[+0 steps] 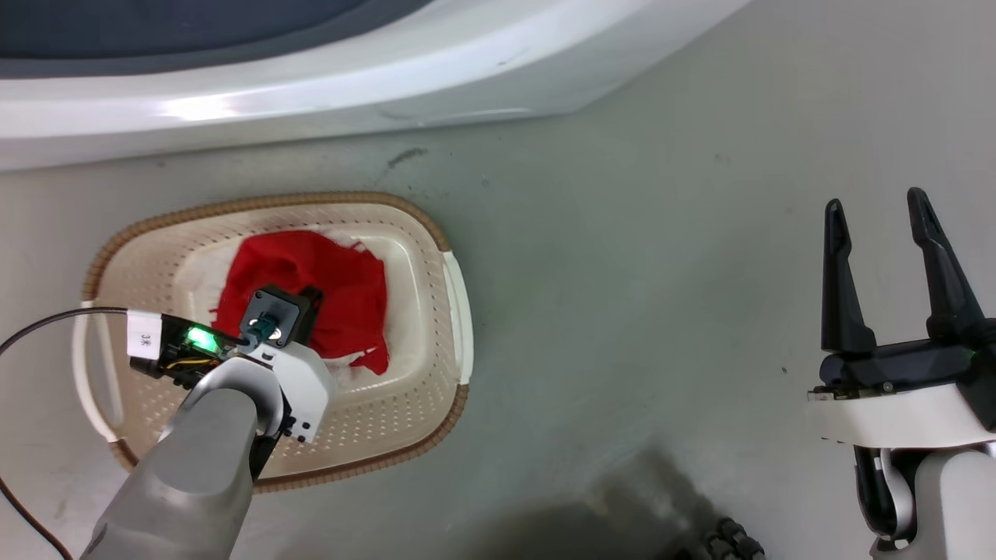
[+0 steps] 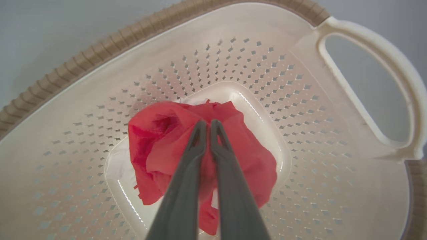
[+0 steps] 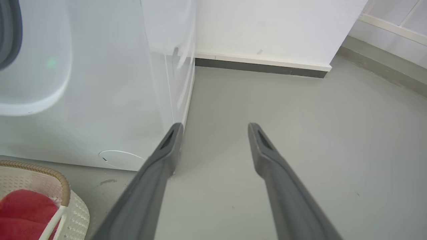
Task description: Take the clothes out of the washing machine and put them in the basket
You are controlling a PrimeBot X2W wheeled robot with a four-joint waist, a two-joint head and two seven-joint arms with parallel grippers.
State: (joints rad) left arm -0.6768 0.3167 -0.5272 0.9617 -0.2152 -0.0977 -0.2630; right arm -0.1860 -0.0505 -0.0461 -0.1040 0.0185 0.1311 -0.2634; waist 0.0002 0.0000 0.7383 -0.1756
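**My rig, close up**

Behind my left gripper (image 2: 206, 124): a white wrist shell (image 1: 299, 381) with dark screw holes, a black camera block (image 1: 272, 315), a green light (image 1: 201, 338), a white tag (image 1: 145, 340) marked 3K, a thin black cable (image 1: 47, 320), then a matte grey forearm (image 1: 194, 474). My right gripper (image 1: 876, 199) has long tapered black fingers (image 1: 938, 264) on a black base (image 1: 903, 364), with a white cuff (image 1: 887, 416) behind.

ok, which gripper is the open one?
The right gripper: its fingers stand spread apart over the floor. The left gripper is pinched shut on the clothes in the basket.
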